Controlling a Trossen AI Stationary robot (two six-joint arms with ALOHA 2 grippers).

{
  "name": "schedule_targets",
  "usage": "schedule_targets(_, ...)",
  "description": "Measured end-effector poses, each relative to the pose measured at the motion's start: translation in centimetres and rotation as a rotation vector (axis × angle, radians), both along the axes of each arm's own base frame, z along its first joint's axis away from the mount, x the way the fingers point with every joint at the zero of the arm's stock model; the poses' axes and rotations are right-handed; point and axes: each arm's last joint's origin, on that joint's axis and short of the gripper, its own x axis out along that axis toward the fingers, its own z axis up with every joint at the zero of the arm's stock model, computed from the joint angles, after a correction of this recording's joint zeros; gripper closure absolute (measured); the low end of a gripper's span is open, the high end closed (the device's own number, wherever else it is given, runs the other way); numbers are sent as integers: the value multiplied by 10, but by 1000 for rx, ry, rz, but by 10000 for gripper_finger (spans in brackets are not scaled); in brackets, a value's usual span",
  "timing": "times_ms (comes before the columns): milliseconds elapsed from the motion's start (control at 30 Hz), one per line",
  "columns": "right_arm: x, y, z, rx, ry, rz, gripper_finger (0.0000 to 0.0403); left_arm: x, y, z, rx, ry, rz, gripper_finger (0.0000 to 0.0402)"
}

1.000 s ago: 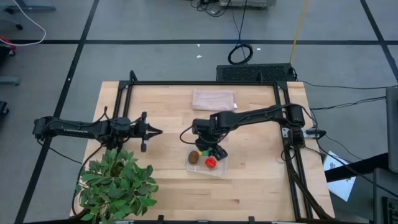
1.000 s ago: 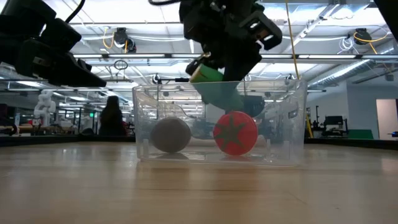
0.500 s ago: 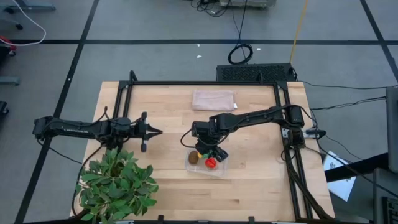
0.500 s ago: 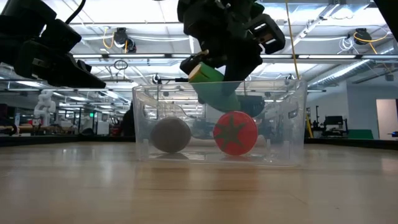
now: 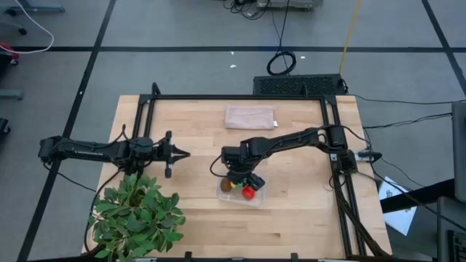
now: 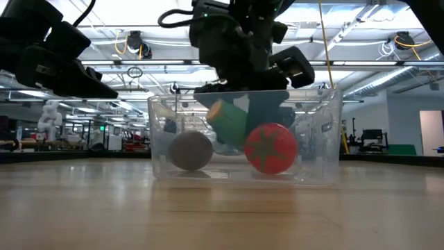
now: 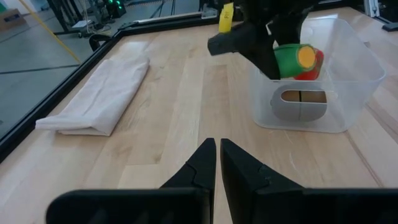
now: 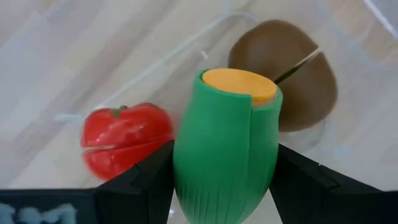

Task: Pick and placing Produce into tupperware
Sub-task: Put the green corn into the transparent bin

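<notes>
My right gripper pinches the green produce inside the tupperware, beside the tomato and kiwi.

No legible text, label, brand, number or sign appears in any of the four views. The yellow tag on the far arm, seen from the left wrist, shows no readable marking. The box, the green piece, the red fruit, the brown fruit and the folded cloth bear no writing. The wooden surface carries none. Fixtures in the room beyond it, in the low view, are too small to read.
</notes>
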Motion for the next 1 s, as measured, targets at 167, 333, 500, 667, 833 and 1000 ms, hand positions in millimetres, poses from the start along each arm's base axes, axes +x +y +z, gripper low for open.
schedule_targets(167,0,0,-9,-3,33,9,195,0,0,0,0,3,0,373)
schedule_targets(333,-1,0,-12,-8,55,25,195,0,0,0,0,5,0,373)
schedule_targets(500,-3,1,-12,-11,61,40,195,0,0,0,0,5,0,373)
schedule_targets(667,-4,6,-14,-15,76,82,195,0,0,0,0,5,0,373)
schedule_targets(833,-7,13,-25,-26,113,152,195,0,0,0,0,4,0,373)
schedule_targets(1000,-5,15,-31,-33,118,166,195,0,0,0,0,2,0,373)
